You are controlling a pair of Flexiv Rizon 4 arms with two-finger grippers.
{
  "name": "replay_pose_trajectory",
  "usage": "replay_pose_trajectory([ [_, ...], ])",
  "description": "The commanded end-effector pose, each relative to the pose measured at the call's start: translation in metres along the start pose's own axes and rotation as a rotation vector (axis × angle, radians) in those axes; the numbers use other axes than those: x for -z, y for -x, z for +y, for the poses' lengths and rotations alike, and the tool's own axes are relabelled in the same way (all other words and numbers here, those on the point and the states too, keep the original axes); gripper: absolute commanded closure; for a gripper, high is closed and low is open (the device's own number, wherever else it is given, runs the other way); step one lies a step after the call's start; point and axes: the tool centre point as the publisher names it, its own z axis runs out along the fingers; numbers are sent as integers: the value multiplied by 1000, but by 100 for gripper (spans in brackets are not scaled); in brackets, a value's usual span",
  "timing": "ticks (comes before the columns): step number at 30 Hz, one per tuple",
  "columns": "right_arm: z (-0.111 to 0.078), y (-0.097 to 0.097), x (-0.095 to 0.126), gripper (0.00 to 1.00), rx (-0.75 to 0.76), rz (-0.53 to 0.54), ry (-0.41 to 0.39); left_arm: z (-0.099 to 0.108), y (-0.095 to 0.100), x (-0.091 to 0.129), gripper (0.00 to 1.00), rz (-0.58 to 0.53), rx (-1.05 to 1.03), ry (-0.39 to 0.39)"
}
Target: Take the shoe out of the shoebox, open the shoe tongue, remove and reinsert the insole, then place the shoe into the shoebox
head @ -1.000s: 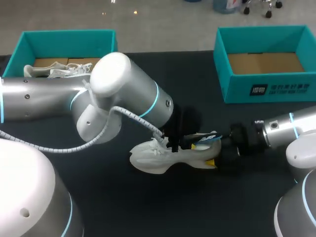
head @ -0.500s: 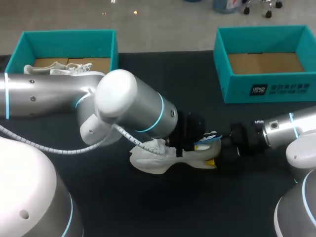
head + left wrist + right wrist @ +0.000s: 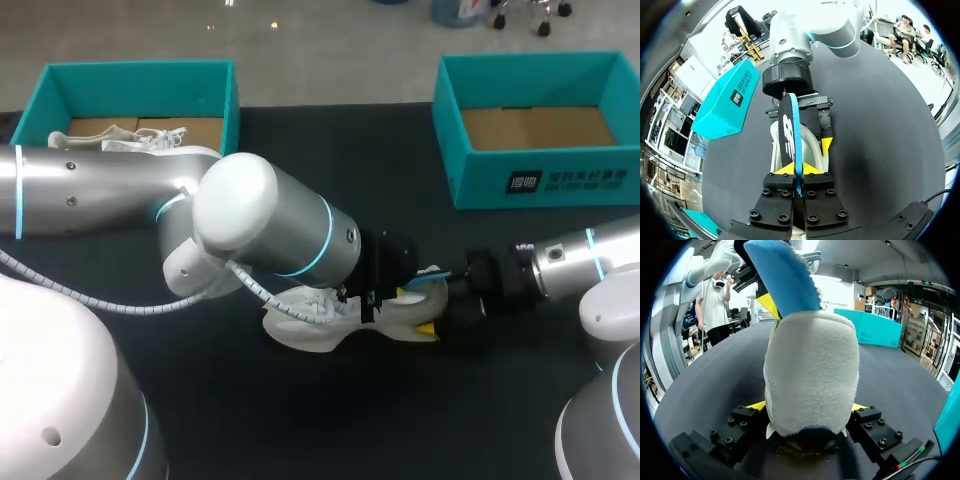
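Note:
A white shoe (image 3: 322,322) stands on its sole on the black table (image 3: 400,420), toe to the left. My right gripper (image 3: 432,312) is shut on its heel (image 3: 810,370), a yellow tip on either side. A blue and black insole (image 3: 790,137) stands out of the shoe's opening. My left arm reaches across the shoe, and my left gripper (image 3: 796,170) is shut on the insole's edge, its yellow tips pressed against both faces. In the right wrist view the blue insole (image 3: 782,277) rises ahead of the heel.
A teal shoebox (image 3: 60,85) at the back left holds another white shoe (image 3: 120,142). A second teal shoebox (image 3: 520,180) stands at the back right with only its cardboard floor showing. The left arm's large elbow hangs over the table's left half.
My left arm has stayed over the shoe, and its gripper has closed on the insole. The right gripper and the shoe have stayed put.

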Motion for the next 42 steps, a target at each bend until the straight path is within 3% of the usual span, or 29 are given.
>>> replay_pose_trajectory([
  [1, -2, 0, -1, 100, 1, -1, -2, 2, 0, 18, 100, 3, -2, -26],
  [15, -2, 0, -1, 100, 1, -1, -2, -35, 17, 37, 100, 29, -42, -116],
  [26, -2, 0, -1, 100, 1, -1, -2, -58, 25, 39, 100, 48, -87, -153],
  [42, -2, 0, -1, 100, 1, -1, -2, -92, 38, 76, 100, 60, -167, -278],
])
